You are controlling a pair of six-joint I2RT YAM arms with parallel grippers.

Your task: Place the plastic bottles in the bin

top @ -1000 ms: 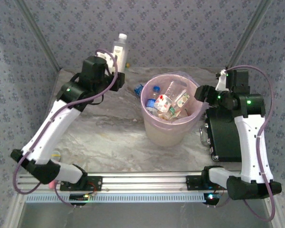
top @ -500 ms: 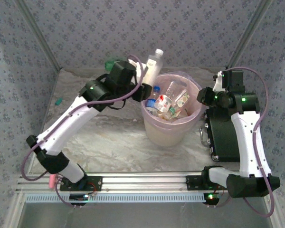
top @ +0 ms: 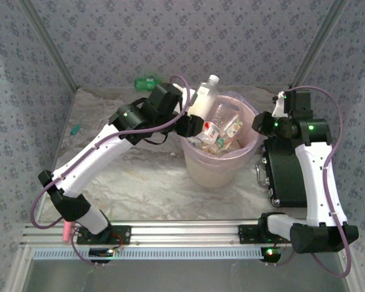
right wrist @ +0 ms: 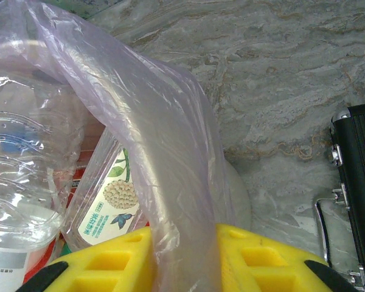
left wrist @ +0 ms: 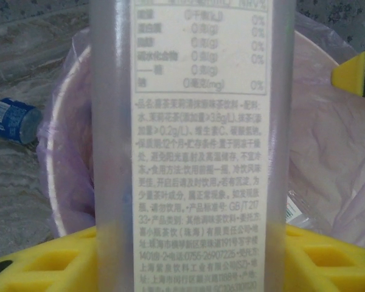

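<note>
My left gripper [top: 193, 117] is opening around a clear plastic bottle [top: 204, 97] with a white label and white cap. The bottle tilts over the left rim of the bin [top: 214, 173]. In the left wrist view this bottle [left wrist: 182, 121] stands between the yellow pads [left wrist: 42, 261], with the bin's rim [left wrist: 59, 182] behind it. Several bottles [top: 218, 131] lie inside the bin. My right gripper [top: 257, 121] sits at the bin's right rim, shut on a fold of the pink bag [right wrist: 164, 140]. A labelled bottle [right wrist: 106, 207] lies just inside the bag.
A green bottle [top: 147, 81] lies at the back wall. A blue-labelled bottle [left wrist: 11, 120] lies on the table left of the bin. A black case [top: 286, 173] stands under the right arm. A teal object [top: 75, 129] and a pink cylinder [top: 66, 230] sit at the left.
My left arm has swung right from the back left, carrying the bottle to the bin's left rim and tilting it. The right arm has barely moved.
</note>
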